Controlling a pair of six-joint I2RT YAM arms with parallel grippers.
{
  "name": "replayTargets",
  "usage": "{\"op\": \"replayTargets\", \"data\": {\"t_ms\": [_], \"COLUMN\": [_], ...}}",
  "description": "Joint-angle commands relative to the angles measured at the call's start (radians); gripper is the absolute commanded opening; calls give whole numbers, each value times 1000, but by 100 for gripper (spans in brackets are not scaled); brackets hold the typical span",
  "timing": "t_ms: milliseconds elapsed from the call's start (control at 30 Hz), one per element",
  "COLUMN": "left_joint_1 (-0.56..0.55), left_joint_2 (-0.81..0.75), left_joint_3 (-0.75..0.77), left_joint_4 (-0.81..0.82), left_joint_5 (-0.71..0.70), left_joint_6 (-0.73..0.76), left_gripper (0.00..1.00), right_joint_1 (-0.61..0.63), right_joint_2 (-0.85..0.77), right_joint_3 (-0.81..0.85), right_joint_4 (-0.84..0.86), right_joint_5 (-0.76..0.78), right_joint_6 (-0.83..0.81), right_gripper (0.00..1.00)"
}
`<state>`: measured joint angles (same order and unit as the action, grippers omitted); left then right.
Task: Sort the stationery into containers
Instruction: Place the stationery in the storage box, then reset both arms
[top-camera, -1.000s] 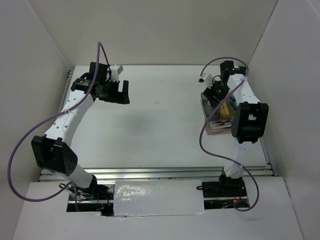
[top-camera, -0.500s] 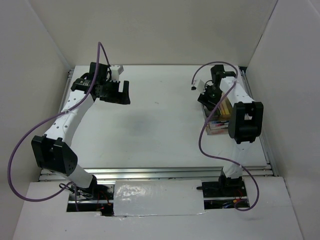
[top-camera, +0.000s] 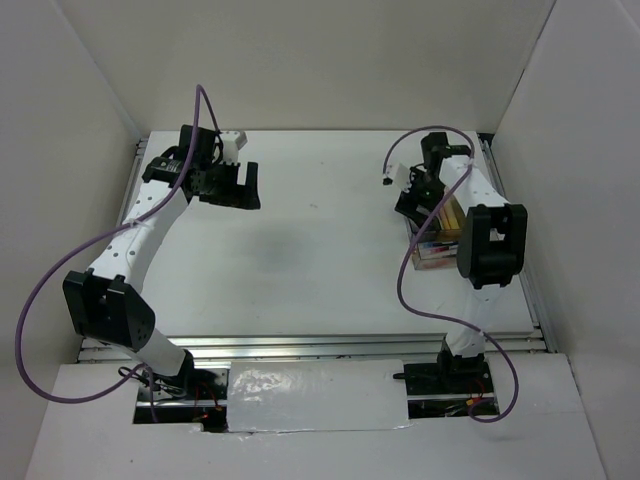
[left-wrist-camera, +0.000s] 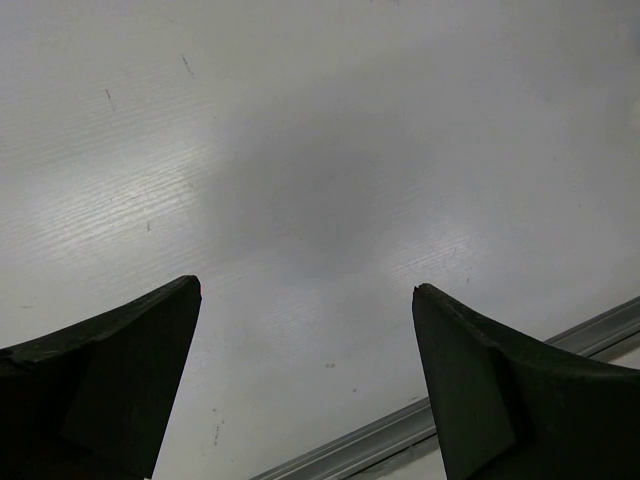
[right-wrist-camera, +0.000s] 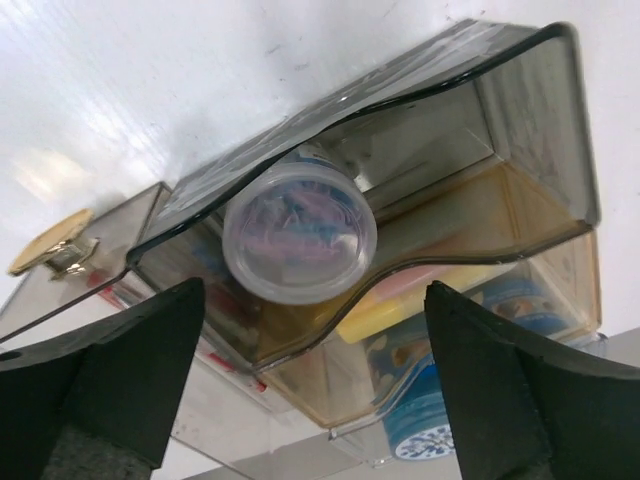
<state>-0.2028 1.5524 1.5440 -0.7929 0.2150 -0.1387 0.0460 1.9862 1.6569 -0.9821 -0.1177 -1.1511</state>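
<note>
Left gripper (top-camera: 236, 186): fingers spread wide and empty, hanging over the bare white table (left-wrist-camera: 320, 150) at its far left. Right gripper (right-wrist-camera: 312, 290): fingers likewise parted, gripping nothing, poised just above the clear brownish box (right-wrist-camera: 530, 130), which sits at the table's right edge under the right arm. Box contents, as far as visible: a round clear tub (right-wrist-camera: 300, 232) in the upper open compartment, and below it a yellow highlighter (right-wrist-camera: 420, 300) and a blue tape roll (right-wrist-camera: 410, 415)

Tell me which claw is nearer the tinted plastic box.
Right. The right claw hangs open just above the box; the left claw is far off across the table.
</note>
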Motion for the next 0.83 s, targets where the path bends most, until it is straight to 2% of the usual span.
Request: {"op": "replayTargets", "data": {"t_ms": [0, 167, 200, 233, 300, 333, 367, 433, 467, 567, 633, 800], "left_joint_1": [-3, -3, -1, -1, -1, 0, -1, 5, 16, 29, 36, 40], "left_joint_2": [-17, -76, -89, -115, -140, -153, -170, -186, -195, -224, -261, -368], "left_joint_3": [21, -28, -56, -68, -119, -136, -157, -220, -234, -292, -327, -392], "left_joint_4": [4, 34, 40, 46, 63, 69, 81, 101, 106, 127, 156, 202], "left_joint_5": [-23, -32, -37, -57, -75, -89, -115, -138, -153, -170, -192, -195], "left_joint_6": [-25, -7, -4, -2, 10, 19, 24, 22, 21, 22, 21, 11], "left_gripper": [99, 99, 99, 99, 99, 99, 99, 99, 99, 99, 99, 99], "right_joint_1": [15, 3, -3, -29, -70, -104, -119, -149, -184, -236, -242, -255], "right_joint_2": [-114, -257, -339, -387, -564, -626, -750, -867, -979, -1151, -1208, -1333], "right_joint_3": [87, 155, 136, 107, -52, -115, -253, -380, -499, -644, -762, -850], "right_joint_4": [-6, -41, -26, 40, 133, 233, 279, 380, 413, 474, 491, 537], "right_joint_5": [-66, -201, -229, -288, -336, -361, -370, -378, -379, -399, -396, -395], "right_joint_6": [19, 169, 210, 320, 439, 494, 574, 617, 669, 695, 712, 735], "right_gripper": [97, 100, 100, 100, 100, 100, 100, 100, 100, 100, 100, 100]}}
